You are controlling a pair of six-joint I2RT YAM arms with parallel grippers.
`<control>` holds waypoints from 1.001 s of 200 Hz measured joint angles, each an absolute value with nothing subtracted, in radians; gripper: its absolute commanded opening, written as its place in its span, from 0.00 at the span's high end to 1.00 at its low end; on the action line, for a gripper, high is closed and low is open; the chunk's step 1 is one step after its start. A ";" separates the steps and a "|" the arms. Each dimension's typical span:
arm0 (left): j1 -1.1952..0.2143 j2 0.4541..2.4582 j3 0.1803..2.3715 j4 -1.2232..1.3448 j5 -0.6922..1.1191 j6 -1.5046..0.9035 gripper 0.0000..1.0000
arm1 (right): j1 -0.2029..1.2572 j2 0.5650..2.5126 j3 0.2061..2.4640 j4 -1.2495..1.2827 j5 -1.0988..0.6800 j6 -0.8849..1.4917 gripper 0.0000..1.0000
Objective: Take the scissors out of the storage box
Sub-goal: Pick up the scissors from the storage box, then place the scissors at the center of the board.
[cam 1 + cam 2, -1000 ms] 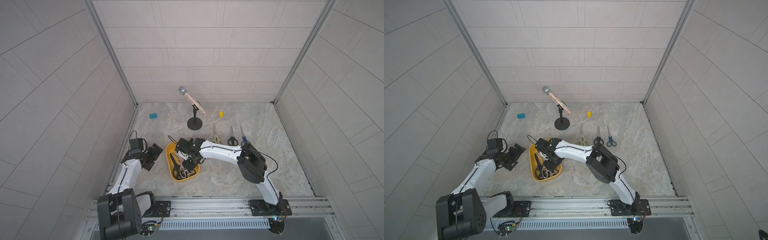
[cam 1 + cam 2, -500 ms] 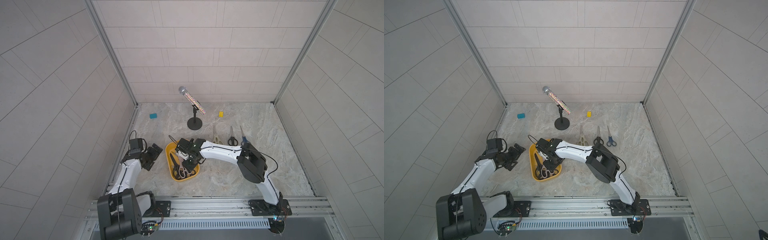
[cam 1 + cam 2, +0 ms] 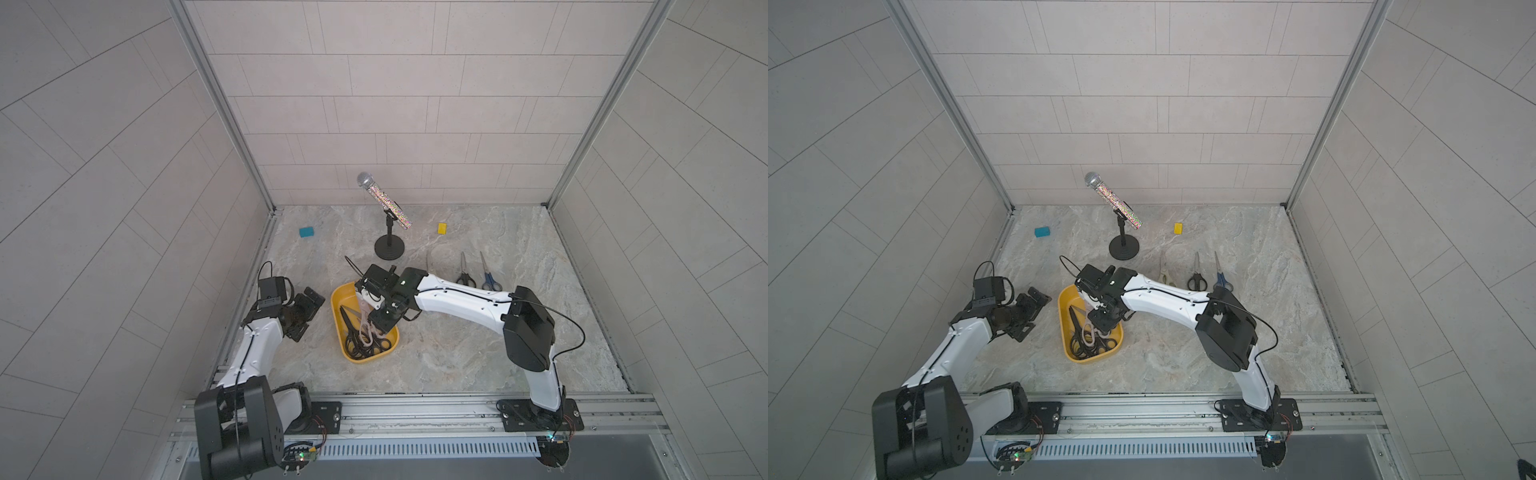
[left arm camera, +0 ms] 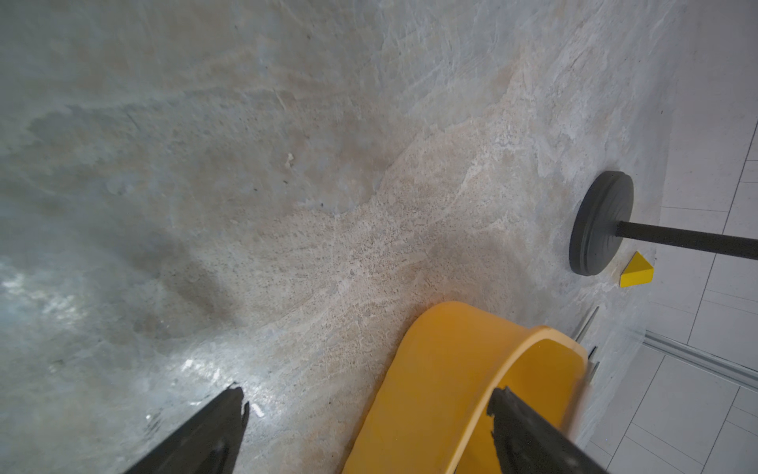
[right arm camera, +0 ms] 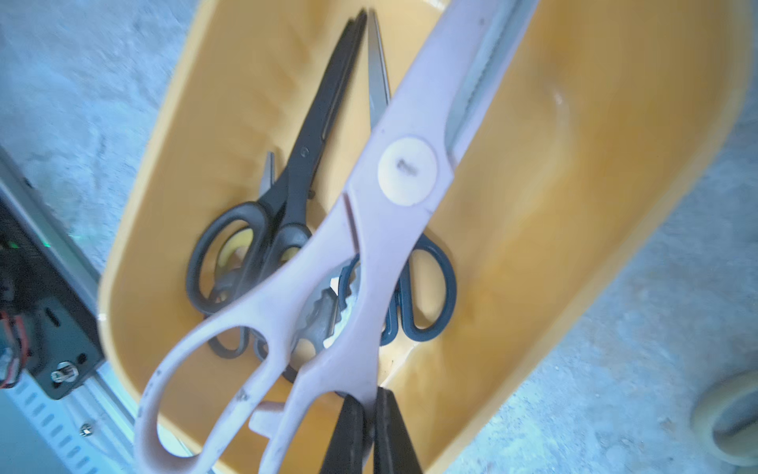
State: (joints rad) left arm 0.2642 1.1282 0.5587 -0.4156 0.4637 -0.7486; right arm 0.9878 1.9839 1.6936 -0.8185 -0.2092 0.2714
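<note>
My right tool (image 5: pixel 367 404) has just pinched shut on the pale pink scissors (image 5: pixel 393 172) by the handle, over the storage box (image 5: pixel 594 184). Lift under way; black pairs (image 5: pixel 311 135) remain inside (left tool (image 3: pixel 306 308) gapes idle at box's 9 o'clock).

Twin overhead overviews; wrist views close on storage box (image 5: pixel 594 184).
</note>
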 measured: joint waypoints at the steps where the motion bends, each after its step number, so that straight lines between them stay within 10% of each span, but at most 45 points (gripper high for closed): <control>1: 0.264 1.128 0.559 -0.416 0.464 -0.749 0.00 | 0.987 1.982 1.694 -0.818 -0.210 0.272 1.00; 200: 0.177 1.166 0.682 -0.611 0.387 -0.605 0.00 | 0.660 2.096 1.673 -0.865 -0.165 0.329 1.00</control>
